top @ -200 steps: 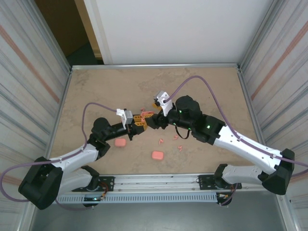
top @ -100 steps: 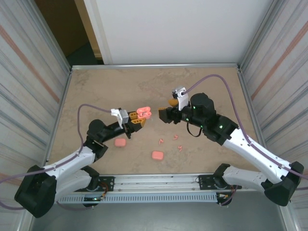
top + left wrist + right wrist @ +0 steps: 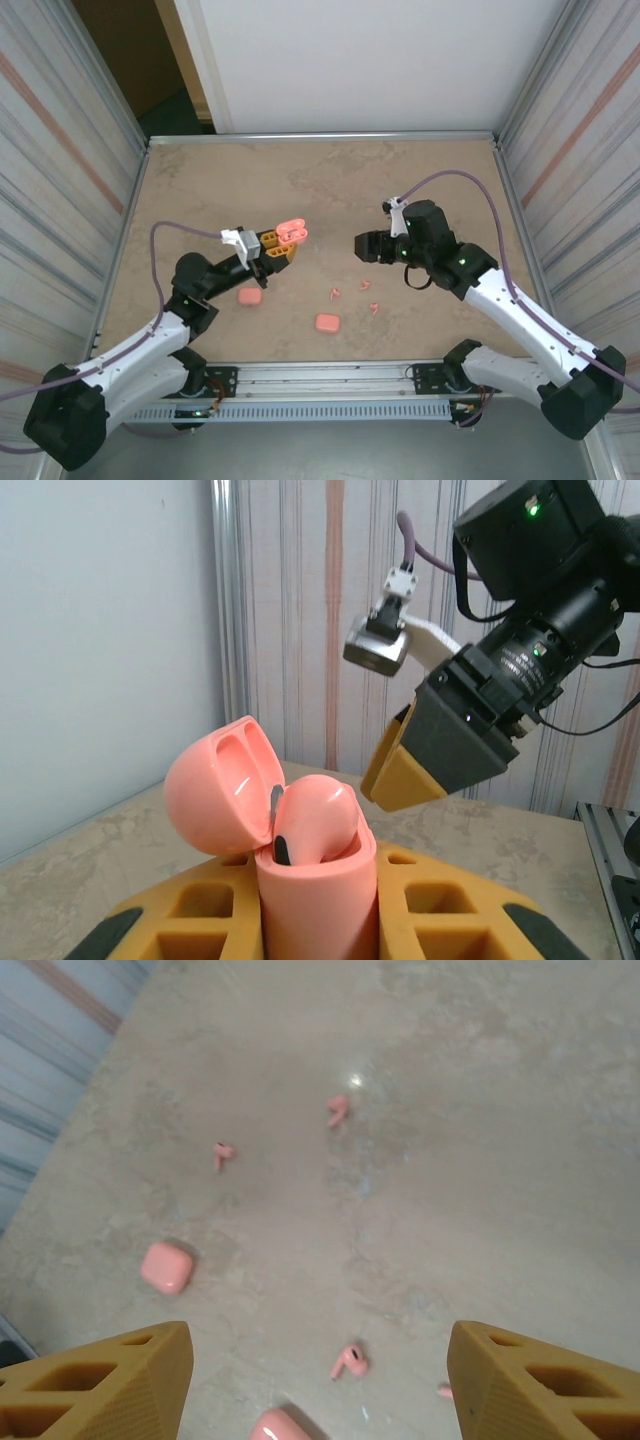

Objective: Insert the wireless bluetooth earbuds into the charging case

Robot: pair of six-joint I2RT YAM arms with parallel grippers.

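My left gripper (image 3: 318, 905) is shut on the base of a pink charging case (image 3: 318, 890), held upright above the table with its lid (image 3: 212, 800) swung open to the left. One earbud (image 3: 318, 815) sits in the case with its rounded head sticking up. In the top view the case (image 3: 291, 232) is at the tip of the left gripper (image 3: 279, 250). My right gripper (image 3: 361, 245) hangs open and empty to the case's right, well apart from it. Loose earbuds (image 3: 335, 293) (image 3: 365, 285) (image 3: 375, 307) lie on the table below it, and the right wrist view shows several earbuds (image 3: 348, 1360).
Two closed pink cases (image 3: 249, 297) (image 3: 326, 323) rest on the table near the front; the right wrist view shows them as one case (image 3: 165, 1266) and another case (image 3: 280, 1428). Metal frame walls (image 3: 130, 200) bound the table's left and right sides.
The right gripper has drawn back to the right, away from the case. The left gripper has shifted slightly left and back, still holding the open case.
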